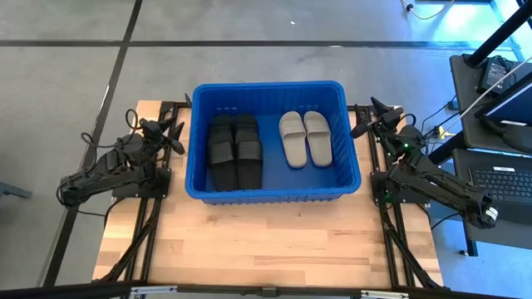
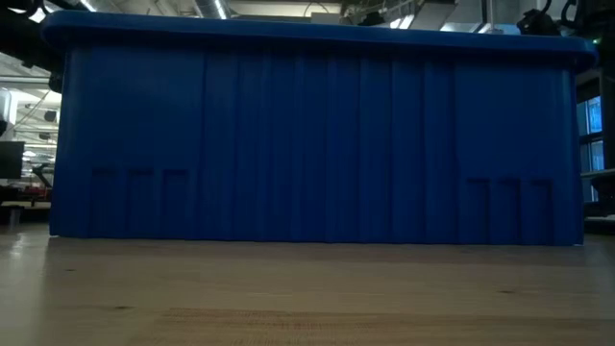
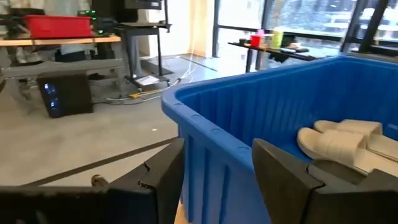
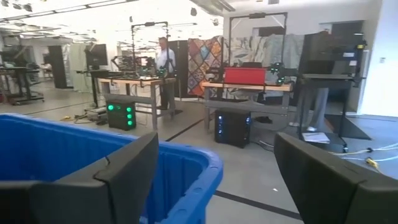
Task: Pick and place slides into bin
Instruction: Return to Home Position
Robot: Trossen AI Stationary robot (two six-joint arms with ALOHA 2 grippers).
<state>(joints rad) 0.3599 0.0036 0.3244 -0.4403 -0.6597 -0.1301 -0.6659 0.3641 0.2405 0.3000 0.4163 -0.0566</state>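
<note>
Matte black slides [image 1: 235, 149] and 2 light grey slides [image 1: 305, 139] lie in ribbed blue plastic bin [image 1: 274, 197], between left gripper [image 1: 175, 135] and right gripper [image 1: 368, 116], left jaws part open, right jaws wide, both empty.

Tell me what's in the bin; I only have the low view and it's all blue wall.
Observer: The high view shows two grey slides lying side by side in the right half of the bin.
Operator: Black ones?
Observer: The two black slides are side by side in the left half.
Operator: Arms?
Observer: The left gripper is open outside the bin's left wall and the right gripper is open outside its right wall, both empty.
</note>
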